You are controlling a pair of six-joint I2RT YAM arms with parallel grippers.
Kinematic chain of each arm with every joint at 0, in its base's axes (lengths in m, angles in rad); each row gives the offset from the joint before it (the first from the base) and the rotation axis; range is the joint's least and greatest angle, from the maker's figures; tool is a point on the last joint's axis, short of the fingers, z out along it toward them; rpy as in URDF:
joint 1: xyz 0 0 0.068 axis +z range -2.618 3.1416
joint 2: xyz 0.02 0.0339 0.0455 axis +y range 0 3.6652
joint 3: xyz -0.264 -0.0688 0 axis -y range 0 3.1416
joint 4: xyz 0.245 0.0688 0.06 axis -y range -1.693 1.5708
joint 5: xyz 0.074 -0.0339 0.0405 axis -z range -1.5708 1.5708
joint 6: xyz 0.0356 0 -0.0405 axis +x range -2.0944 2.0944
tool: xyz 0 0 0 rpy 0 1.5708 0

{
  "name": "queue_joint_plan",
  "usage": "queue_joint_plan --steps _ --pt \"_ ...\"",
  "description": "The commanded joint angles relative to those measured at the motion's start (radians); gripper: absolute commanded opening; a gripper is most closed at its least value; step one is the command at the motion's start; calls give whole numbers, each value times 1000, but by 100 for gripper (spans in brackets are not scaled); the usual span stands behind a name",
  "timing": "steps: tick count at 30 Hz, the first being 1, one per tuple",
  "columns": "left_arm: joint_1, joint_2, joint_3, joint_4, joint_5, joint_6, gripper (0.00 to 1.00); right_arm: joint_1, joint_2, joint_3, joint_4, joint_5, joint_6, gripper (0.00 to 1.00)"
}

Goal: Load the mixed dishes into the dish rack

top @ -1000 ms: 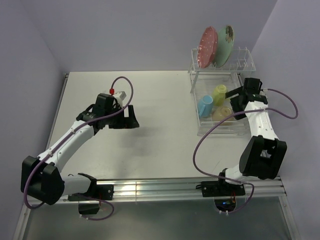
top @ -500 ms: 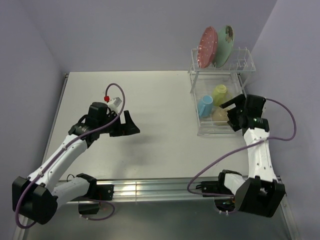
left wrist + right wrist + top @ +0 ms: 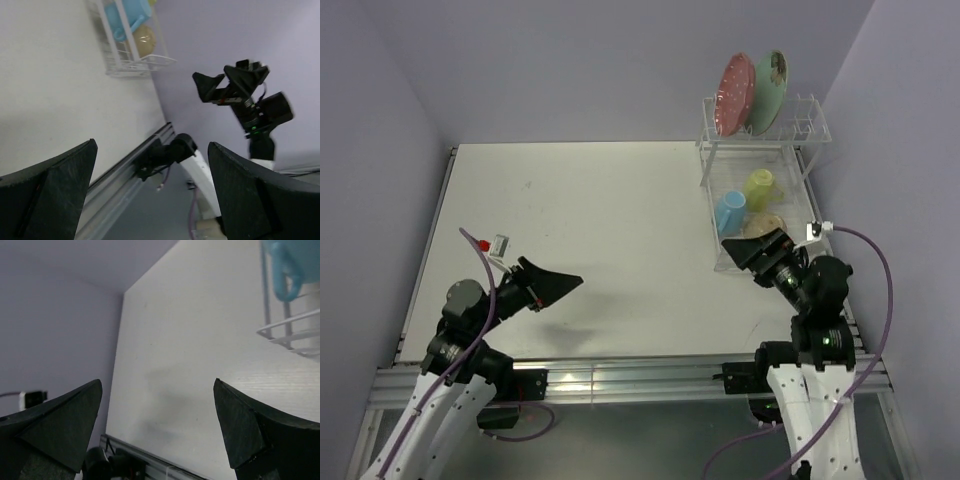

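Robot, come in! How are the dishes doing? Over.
Left gripper and right gripper open, empty. Pink plate, green plate upright in dish rack slots; blue mug, yellow-green mug, cream bowl in its basket. Nothing in the way.

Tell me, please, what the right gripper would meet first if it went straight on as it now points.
Probably the white tabletop: the right gripper points past the corner of the white wire dish rack and across the table. Nothing stands between its open fingers, though depth is unclear.
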Motion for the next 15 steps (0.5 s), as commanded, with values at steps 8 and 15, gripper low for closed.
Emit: queue_joint_plan --steps 8,15 --pt "5 -176 -436 800 132 -477 99 11 -514 -515 617 -361 244 100" --pt "2 89 -637 1509 130 -662 99 13 -520 -788 1240 -449 563 100"
